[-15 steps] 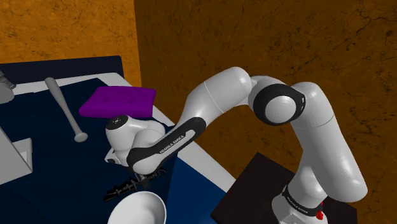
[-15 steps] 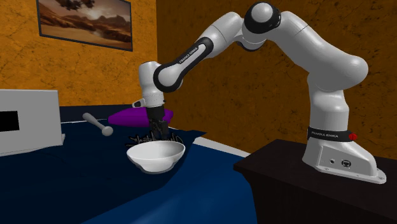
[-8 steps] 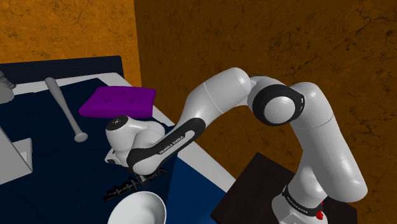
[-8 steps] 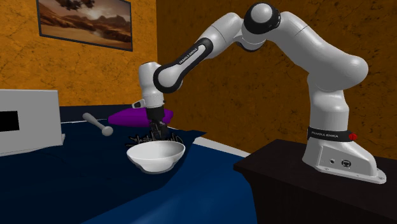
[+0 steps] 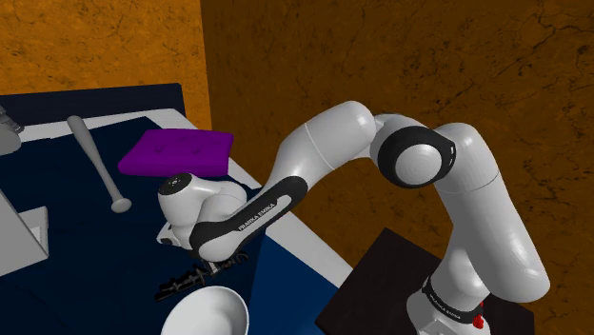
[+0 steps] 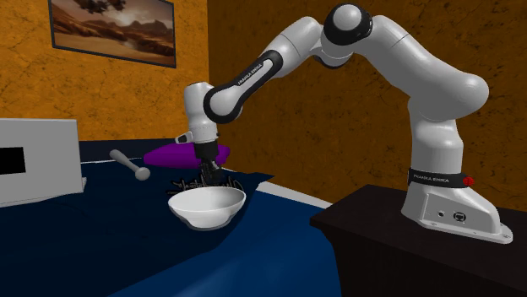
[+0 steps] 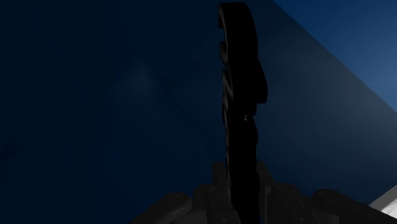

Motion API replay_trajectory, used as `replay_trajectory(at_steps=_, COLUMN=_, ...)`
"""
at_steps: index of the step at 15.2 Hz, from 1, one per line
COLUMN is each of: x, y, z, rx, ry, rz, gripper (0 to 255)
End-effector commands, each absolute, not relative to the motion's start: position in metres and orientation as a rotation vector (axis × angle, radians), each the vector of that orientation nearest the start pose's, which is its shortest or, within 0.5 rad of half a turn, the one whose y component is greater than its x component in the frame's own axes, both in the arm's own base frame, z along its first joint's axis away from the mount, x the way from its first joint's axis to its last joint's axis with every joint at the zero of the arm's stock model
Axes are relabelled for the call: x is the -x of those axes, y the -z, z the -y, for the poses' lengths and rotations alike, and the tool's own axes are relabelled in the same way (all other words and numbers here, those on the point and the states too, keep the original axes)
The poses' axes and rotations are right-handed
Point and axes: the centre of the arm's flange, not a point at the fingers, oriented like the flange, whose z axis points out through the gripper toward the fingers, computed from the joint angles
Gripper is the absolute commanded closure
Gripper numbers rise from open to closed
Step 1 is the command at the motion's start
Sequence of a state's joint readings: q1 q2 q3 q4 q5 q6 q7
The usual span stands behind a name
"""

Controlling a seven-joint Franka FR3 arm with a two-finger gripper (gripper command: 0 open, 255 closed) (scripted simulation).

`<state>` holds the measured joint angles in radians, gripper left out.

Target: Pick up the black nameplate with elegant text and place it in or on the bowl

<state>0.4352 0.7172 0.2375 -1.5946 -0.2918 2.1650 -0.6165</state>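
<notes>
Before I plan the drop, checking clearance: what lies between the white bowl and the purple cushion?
The black nameplate, clasped by the gripper, as the second exterior view shows.

prob. a home rm: orange walls (image 6: 25, 80), framed landscape pic (image 6: 112, 29), baseball bat (image 5: 95, 162) on dark-blue covered surface (image 6: 101, 245).

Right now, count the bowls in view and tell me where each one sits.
1. The white bowl sits on the dark blue surface, right beside the gripper clasping the black nameplate. Another could hide behind the white box.
</notes>
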Motion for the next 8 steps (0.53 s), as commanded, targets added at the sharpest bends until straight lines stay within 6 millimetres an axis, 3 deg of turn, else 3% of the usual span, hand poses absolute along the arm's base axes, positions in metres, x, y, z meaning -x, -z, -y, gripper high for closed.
replay_trajectory(at_steps=1, x=-0.553, y=-0.210, z=-0.401, rx=2.435, ry=-0.188, rz=2.095, gripper=255)
replay_trajectory(at_steps=8, x=-0.553, y=-0.247, z=-0.401, rx=2.435, ry=-0.188, rz=2.095, gripper=255)
